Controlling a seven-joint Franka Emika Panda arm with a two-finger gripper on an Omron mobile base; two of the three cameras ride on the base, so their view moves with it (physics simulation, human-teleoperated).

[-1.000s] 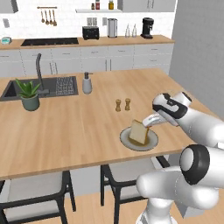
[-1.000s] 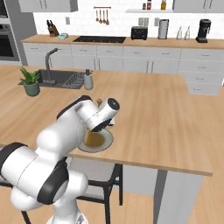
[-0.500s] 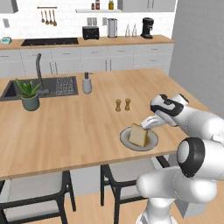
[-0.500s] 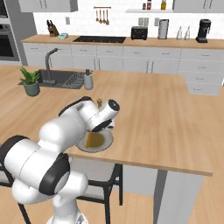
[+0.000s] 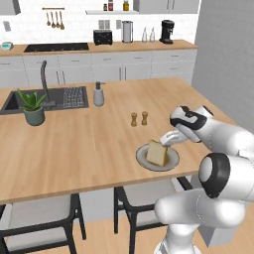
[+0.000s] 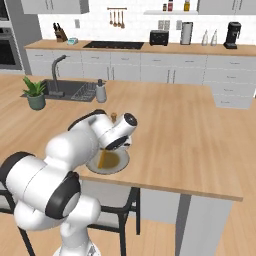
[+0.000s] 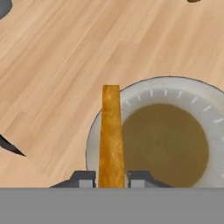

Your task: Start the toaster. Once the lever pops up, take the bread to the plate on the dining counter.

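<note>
Tan-crusted bread (image 7: 111,135) stood on edge over the plate (image 7: 192,101) on the dining surface (image 5: 89,144), clamped in my hand (image 7: 111,178). I judged it best to lower it, tip it flat toward the plate's middle, then let go.

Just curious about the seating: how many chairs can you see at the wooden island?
2. One chair is tucked under the island's near edge on the left, another chair under it further right, beside the robot. More may be hidden.

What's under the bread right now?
The plate on the dining counter lies under the bread, held on edge by the gripper. Whether its lower edge touches the plate cannot be seen.
</note>
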